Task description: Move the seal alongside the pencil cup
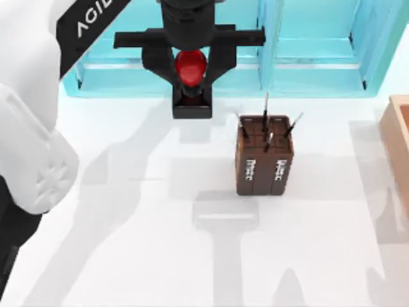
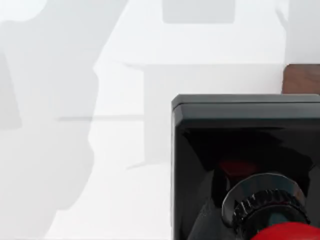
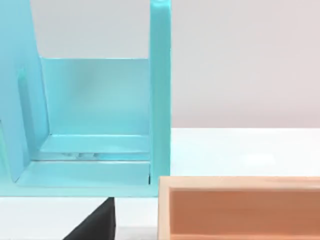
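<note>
The seal (image 1: 191,83) looks small, rigid and light: a black square block under a glossy red rounded knob. The knob is likely slippery and curved, so the sounder hold is probably at the knob's waist or on the flat sides of the block. In the top view the left end effector (image 1: 191,75) sits over the seal, its black fingers closed against either side of the red knob, so it reads as clamped on the seal. The seal lies to the left of and behind the pencil cup (image 1: 265,155), near it but apart; whether its base rests on the bench (image 1: 128,243) or hangs just above cannot be told. The left wrist view shows the seal's block (image 2: 245,145) close up. The right arm is parked near the tan wooden box (image 3: 240,207) and blue rack (image 3: 95,115), well right of the pencil cup.
</note>
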`<act>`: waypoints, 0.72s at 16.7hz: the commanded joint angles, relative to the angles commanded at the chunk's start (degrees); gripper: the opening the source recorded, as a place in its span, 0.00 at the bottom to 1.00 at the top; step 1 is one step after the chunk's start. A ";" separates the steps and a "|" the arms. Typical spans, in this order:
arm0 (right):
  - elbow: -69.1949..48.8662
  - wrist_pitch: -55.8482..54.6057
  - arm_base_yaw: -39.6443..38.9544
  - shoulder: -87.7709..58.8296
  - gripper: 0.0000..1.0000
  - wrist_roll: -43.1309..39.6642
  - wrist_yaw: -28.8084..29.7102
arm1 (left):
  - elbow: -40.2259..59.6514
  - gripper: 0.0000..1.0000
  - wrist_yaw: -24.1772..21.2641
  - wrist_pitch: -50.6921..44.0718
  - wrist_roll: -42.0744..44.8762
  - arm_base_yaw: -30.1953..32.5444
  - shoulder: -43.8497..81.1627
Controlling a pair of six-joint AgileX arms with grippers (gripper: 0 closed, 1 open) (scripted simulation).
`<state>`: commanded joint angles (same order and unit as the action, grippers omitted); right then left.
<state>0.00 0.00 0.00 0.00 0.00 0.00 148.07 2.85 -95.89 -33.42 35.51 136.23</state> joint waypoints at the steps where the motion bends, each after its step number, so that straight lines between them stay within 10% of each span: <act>1: 0.00 0.00 0.00 0.00 1.00 0.00 0.00 | 0.73 0.00 0.10 -0.20 -0.61 0.58 0.55; 12: 0.00 0.00 0.00 0.00 1.00 0.00 0.00 | -7.70 0.00 0.18 5.47 -0.63 0.55 -2.06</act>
<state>0.00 0.00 0.00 0.00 0.00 0.00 140.36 3.03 -90.42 -34.05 36.06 134.17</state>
